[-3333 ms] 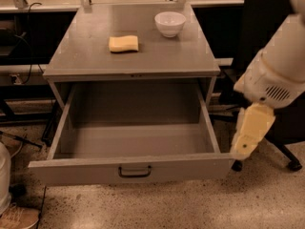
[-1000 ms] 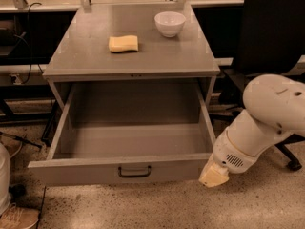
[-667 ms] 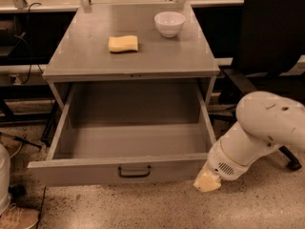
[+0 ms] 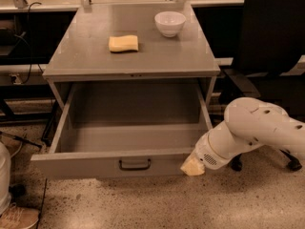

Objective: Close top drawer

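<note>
The top drawer is a wide grey metal drawer, pulled fully out of the grey cabinet. Its inside is empty. A small dark bail handle sits at the middle of its flat front panel. My gripper is low at the right end of the front panel, with its pale yellow tip against the panel's lower right corner. The white arm reaches in from the right.
A yellow sponge and a white bowl rest on the cabinet top. A black office chair stands at the right behind the arm. A shoe and a pale object are at the lower left on the speckled floor.
The arm has swung down from beside the drawer's right side and moved left, bringing the gripper to the lower right corner of the front panel. The drawer has stayed open.
</note>
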`<action>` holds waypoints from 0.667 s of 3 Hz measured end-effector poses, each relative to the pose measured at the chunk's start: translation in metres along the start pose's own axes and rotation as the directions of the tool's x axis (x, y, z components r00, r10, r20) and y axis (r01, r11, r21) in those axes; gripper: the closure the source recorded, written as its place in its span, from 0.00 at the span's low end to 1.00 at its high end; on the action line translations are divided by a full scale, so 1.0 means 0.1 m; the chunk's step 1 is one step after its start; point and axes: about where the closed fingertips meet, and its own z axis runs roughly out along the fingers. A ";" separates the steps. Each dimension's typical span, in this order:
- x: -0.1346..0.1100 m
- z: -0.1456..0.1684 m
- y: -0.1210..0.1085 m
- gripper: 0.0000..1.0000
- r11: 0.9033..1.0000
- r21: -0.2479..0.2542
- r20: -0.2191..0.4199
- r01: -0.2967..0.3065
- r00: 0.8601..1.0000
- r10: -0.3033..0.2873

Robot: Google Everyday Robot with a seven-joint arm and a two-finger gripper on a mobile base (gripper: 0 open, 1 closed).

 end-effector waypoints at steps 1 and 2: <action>-0.28 0.12 -0.20 1.00 0.999 0.034 0.065 0.026 0.998 -0.028; -0.28 0.12 -0.20 1.00 0.999 0.034 0.065 0.026 0.998 -0.029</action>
